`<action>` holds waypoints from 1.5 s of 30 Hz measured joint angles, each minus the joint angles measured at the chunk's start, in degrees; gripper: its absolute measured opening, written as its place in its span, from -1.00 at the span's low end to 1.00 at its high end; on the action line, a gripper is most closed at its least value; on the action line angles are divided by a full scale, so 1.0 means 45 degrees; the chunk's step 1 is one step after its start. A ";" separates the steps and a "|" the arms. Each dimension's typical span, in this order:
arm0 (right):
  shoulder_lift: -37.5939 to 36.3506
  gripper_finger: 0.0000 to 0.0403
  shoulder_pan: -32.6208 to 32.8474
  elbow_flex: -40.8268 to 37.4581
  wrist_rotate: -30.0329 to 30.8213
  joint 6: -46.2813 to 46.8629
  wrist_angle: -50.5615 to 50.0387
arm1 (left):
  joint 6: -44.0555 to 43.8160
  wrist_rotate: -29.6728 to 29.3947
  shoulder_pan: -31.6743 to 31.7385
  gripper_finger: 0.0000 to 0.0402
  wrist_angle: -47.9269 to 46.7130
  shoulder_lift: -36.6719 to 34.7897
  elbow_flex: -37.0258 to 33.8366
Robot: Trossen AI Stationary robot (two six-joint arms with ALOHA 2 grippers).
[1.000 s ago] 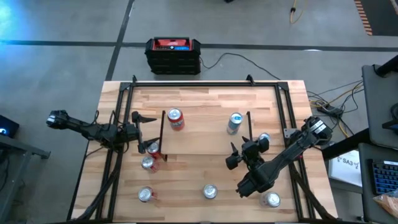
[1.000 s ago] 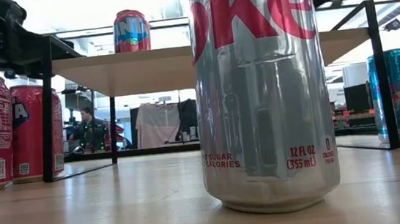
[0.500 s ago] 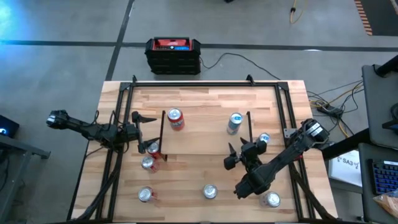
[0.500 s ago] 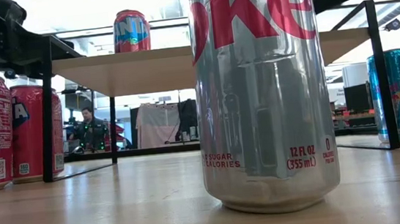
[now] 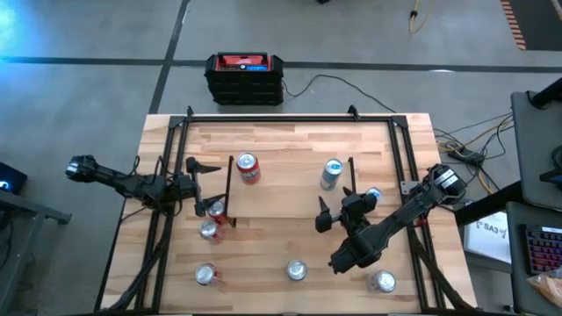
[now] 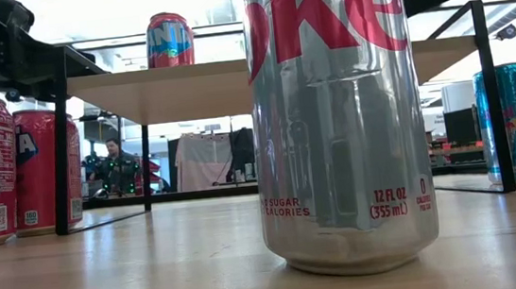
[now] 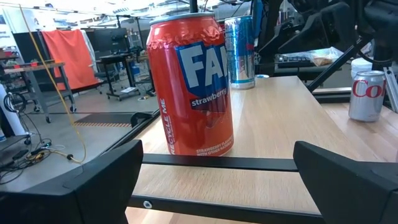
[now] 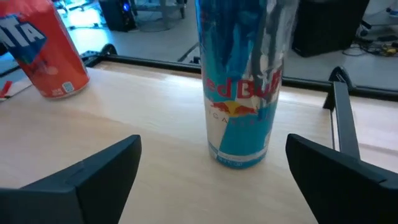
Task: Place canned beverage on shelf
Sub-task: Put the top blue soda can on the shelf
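Two cans stand on the shelf (image 5: 285,197): a red Fanta (image 5: 248,167) near its back left corner and a Red Bull (image 5: 331,173) near its back right, both upright. So part of the job looks done, but neither gripper carries a can for you now. Your right gripper (image 5: 322,215) hovers at the shelf's front right with its fingers spread wide; its wrist view looks straight at the Red Bull, which stands farther in and touches neither finger. Your left gripper (image 5: 209,187) waits at the shelf's left edge, also spread and empty, facing the Fanta across the black rail (image 7: 217,162). Six cans remain on the table (image 5: 290,140), by my count from above: a blue can (image 5: 372,195) just right of the shelf, two red cans (image 5: 215,209) (image 5: 209,230) just off its front left corner, and three along the front, left (image 5: 205,275), middle (image 5: 297,270) and right (image 5: 383,282). That makes eight cans, one shelf, two arms. I judge you are between placements, with the next pickup not yet begun.
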 joint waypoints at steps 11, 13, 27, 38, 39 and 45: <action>-0.0005 0.91 -0.0275 -0.0005 0.1727 -0.0920 0.0000 | 0.0005 0.0000 -0.0005 0.99 0.0000 0.0010 0.0000; -0.0005 0.91 -0.0404 -0.0005 0.1800 -0.1078 0.0001 | 0.0000 0.0000 0.0000 0.99 0.0000 0.0010 0.0000; 0.0024 0.91 -0.1343 -0.0083 0.1673 -0.1146 0.0037 | 0.0001 0.0000 -0.0001 0.99 0.0000 0.0010 0.0000; 0.0029 0.91 -0.1413 -0.0087 0.0250 -0.0228 0.0015 | 0.0000 0.0000 -0.0005 0.99 0.0000 0.0010 0.0000; 0.0029 0.91 -0.1417 -0.0087 0.0263 -0.0236 0.0020 | 0.0004 0.0000 0.0000 0.99 0.0000 0.0010 0.0000; 0.0030 0.91 -0.1715 -0.0087 0.0803 -0.0472 0.0015 | 0.0002 0.0000 0.0000 0.99 0.0000 0.0010 0.0000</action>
